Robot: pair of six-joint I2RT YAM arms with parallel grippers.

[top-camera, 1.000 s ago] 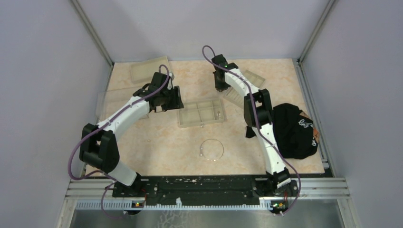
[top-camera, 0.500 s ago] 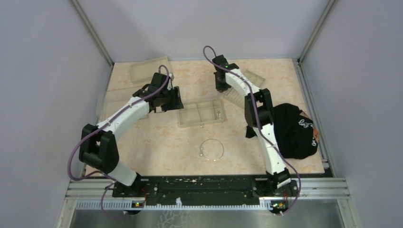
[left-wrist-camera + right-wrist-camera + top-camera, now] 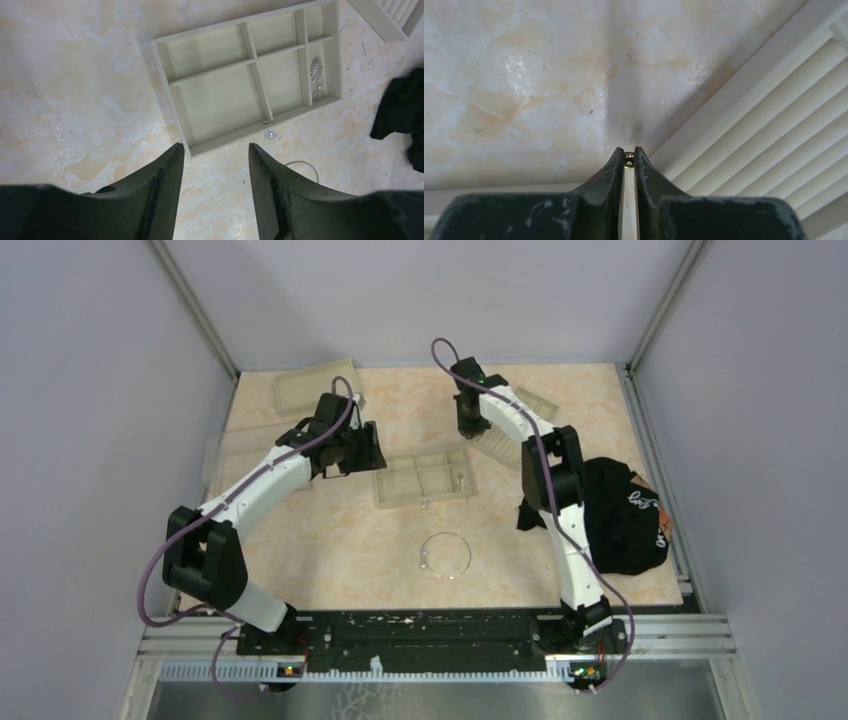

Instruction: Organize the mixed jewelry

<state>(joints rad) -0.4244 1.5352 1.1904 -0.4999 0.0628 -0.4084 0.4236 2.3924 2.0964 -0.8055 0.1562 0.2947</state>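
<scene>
One piece filed, one pinched, two more loose.
Tight at the tips, the right gripper (image 3: 629, 152) has its jaws all but closed on a tiny gold bit (image 3: 628, 160), low over the table (image 3: 340, 540) and just beside the ribbed tray (image 3: 774, 125): picked, not yet placed. The left gripper (image 3: 215, 146) hangs with jaws apart and empty over the compartment tray (image 3: 220, 107), where a lone silver piece (image 3: 316, 77) lies in the narrow end slot; the other compartments are bare. A tiny silver bit (image 3: 270, 133) sits just outside that tray's near wall, and the hoop (image 3: 426, 561) lies further off, untouched. Early going, I'd say, with most of the sorting ahead.
</scene>
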